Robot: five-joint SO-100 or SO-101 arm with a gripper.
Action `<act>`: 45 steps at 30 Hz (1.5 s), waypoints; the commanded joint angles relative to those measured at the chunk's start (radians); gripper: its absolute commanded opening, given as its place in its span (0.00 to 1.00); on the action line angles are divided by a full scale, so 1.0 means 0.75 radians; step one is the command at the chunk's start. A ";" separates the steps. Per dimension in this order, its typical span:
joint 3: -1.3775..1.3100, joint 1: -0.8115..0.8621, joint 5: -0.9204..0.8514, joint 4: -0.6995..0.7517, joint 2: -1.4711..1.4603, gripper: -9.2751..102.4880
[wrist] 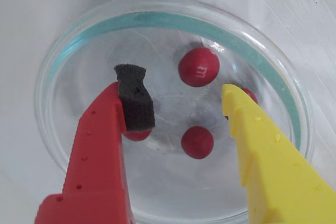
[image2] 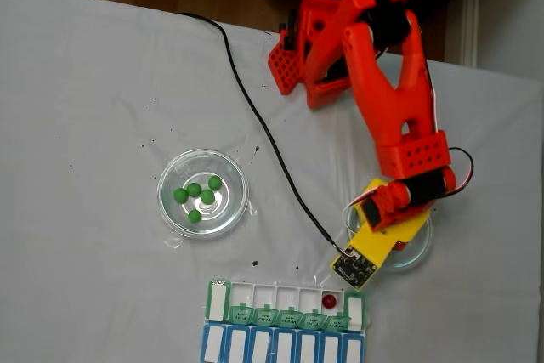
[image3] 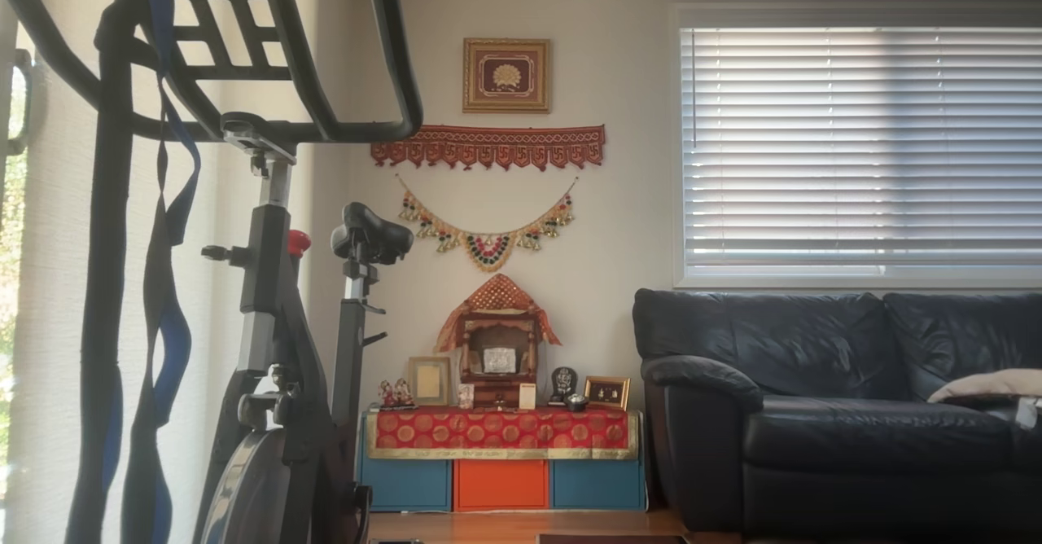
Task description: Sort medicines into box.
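Red medicines (wrist: 198, 66) lie in the dish (wrist: 79, 40) between the parted pincer (wrist: 178, 94).

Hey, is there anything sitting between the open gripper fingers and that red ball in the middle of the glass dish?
Nothing visible is. In the wrist view the gripper hangs open over the glass dish, and the red ball lies on bare glass between the red finger and the yellow finger. Other red balls lie beside it, not across the path.
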 commanded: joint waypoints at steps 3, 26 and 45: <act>-0.041 0.000 -0.012 -0.018 -0.010 0.31; -0.025 0.014 -0.057 -0.104 -0.074 0.31; 0.018 0.006 -0.078 -0.153 -0.094 0.29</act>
